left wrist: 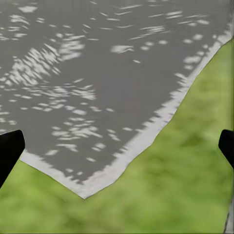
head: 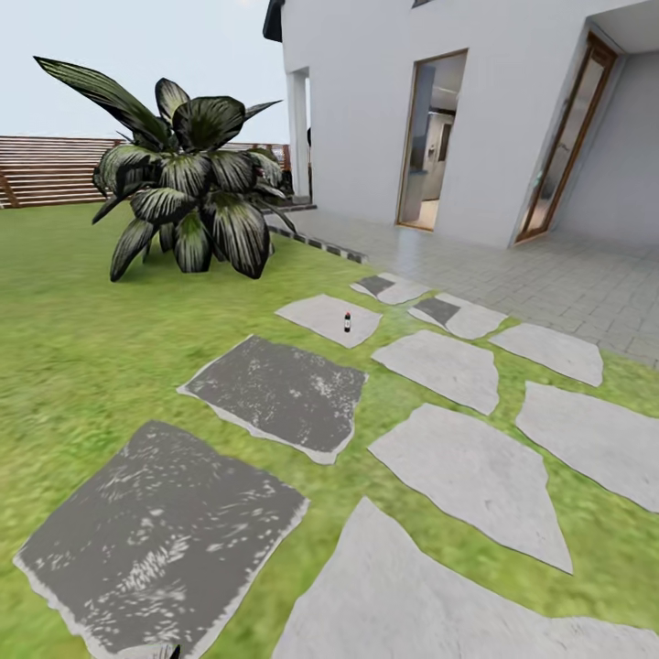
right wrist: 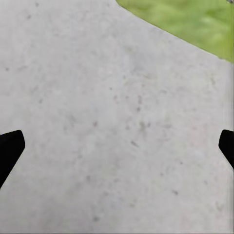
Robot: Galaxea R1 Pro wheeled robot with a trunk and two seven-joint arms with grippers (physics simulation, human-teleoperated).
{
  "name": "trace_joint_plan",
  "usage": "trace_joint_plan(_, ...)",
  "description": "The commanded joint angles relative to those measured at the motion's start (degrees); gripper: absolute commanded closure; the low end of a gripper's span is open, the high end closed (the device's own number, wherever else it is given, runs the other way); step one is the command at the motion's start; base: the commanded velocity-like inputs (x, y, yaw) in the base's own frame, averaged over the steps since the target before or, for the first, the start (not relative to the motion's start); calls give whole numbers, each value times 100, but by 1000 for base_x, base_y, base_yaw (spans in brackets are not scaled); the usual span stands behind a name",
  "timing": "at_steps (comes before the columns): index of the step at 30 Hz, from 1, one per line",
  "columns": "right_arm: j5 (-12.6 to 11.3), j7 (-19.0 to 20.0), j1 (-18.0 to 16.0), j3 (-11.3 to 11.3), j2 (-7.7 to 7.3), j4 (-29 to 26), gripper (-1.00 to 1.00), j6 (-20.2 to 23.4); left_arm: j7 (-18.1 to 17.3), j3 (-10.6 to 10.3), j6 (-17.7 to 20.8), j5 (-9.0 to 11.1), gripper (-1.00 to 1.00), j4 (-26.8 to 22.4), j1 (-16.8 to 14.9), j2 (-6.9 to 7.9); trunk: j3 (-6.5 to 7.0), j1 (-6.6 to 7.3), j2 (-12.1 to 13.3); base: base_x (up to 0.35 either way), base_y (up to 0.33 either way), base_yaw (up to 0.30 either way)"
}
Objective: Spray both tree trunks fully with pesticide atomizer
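Pesticide atomizer (head: pixel 347 321) upright on a pale stepping stone (head: pixel 329 318) at your twelve o'clock, your left end effector (left wrist: pixel 117 146) and right end effector (right wrist: pixel 117 146) both released, empty.

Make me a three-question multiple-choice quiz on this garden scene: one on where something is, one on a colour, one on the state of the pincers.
1. The small bottle stands on:
A. a pale stepping stone
B. the grass
C. the patio

2. The stone under the left pincer is:
A. red
B. dark grey
C. white

3. Both pincers are:
A. shut on a bottle
B. open and empty
C. holding leaves

Answers:
1 A, the bottle sits upright on the pale slab.
2 B, a dark, speckled slab lies beneath it.
3 B, the left and right pincer fingertips sit far apart with nothing between.
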State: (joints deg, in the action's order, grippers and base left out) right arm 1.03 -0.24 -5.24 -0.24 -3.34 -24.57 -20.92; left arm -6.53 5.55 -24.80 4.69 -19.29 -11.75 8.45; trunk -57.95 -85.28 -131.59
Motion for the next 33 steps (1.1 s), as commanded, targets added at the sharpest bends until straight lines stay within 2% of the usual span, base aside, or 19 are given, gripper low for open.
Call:
trace_joint_plan(1, 11, -2, -3, -2, 0, 5, -100, -17, -59, 25, -8, 49, -100, 5, -3, -1, -5, -2, -1, 331, -105, 0)
trace_joint_plan(33, 11, -2, -3, -2, 0, 5, -100, -9, -59, 25, -8, 58, -100, 5, -3, 2, -5, -2, -1, 331, -105, 0)
